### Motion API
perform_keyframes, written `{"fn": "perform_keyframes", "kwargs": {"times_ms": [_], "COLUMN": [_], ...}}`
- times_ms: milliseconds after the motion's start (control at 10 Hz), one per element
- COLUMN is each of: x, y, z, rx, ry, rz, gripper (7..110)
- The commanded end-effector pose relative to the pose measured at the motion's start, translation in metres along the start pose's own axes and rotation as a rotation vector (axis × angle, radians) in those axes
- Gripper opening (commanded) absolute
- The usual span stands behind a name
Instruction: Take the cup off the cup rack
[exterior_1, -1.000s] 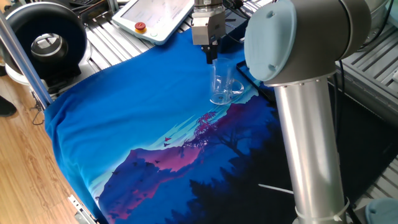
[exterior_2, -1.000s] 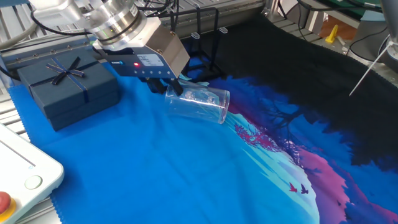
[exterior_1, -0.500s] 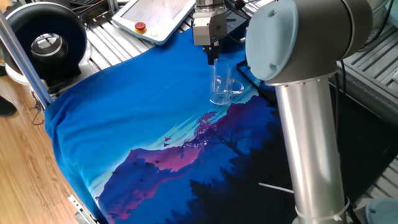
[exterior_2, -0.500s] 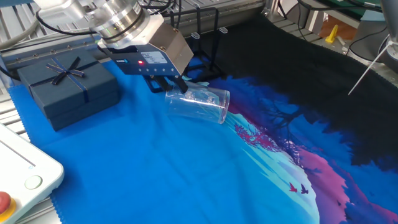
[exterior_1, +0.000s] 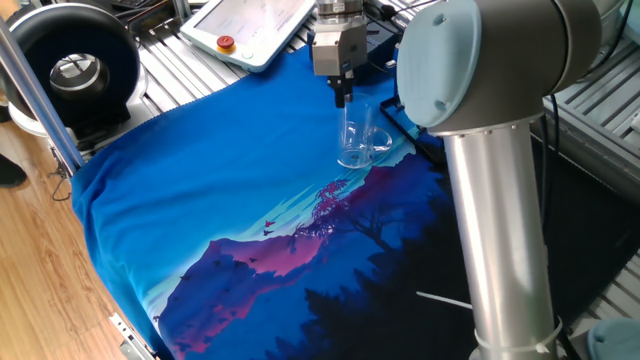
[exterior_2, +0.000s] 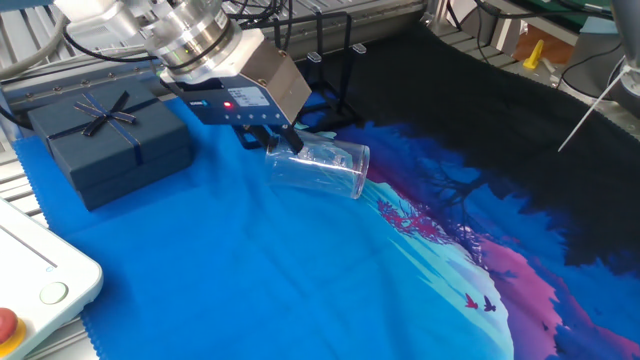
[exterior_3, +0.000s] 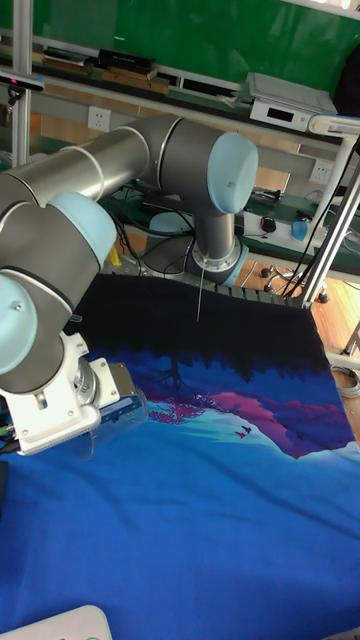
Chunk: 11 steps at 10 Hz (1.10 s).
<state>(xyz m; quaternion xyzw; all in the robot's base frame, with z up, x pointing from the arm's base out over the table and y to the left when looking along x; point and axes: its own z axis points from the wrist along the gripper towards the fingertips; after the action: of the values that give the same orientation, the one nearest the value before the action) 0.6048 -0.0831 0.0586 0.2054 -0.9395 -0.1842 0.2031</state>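
The cup (exterior_2: 322, 168), a clear glass mug, lies on its side on the blue cloth, and it also shows in one fixed view (exterior_1: 358, 140) and faintly in the tall view (exterior_3: 100, 432). My gripper (exterior_2: 270, 142) hovers just above and behind the cup's left end. Its dark fingers are spread and hold nothing. From the other side the fingers (exterior_1: 341, 95) show edge-on, right over the glass. The cup rack (exterior_2: 330, 50), a thin black frame with pegs, stands behind the gripper with no cup on it. My arm partly hides the rack (exterior_1: 410, 130).
A navy box with a bow (exterior_2: 110, 140) sits left of the gripper. The white teach pendant (exterior_1: 250, 25) lies at the cloth's edge. My arm's thick column (exterior_1: 495, 220) stands beside the cup. A black round device (exterior_1: 75, 70) stands off the table corner.
The gripper has barely moved. The cup has stayed where it lies.
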Motion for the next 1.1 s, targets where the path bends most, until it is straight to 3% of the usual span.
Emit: {"fn": "perform_keyframes", "kwargs": {"times_ms": [0,200,300,500,900,1000], "x": [-0.001,0.004,0.004,0.002,0.004,0.007], "y": [0.007,0.004,0.004,0.007,0.014,0.024], "z": [0.001,0.003,0.004,0.004,-0.005,-0.014], "rx": [-0.034,-0.012,-0.01,-0.025,-0.013,-0.012], "ry": [-0.003,0.013,0.013,0.008,0.02,0.032], "rz": [0.014,0.052,0.059,0.068,0.095,0.107], "gripper": [44,44,22,22,22,7]}}
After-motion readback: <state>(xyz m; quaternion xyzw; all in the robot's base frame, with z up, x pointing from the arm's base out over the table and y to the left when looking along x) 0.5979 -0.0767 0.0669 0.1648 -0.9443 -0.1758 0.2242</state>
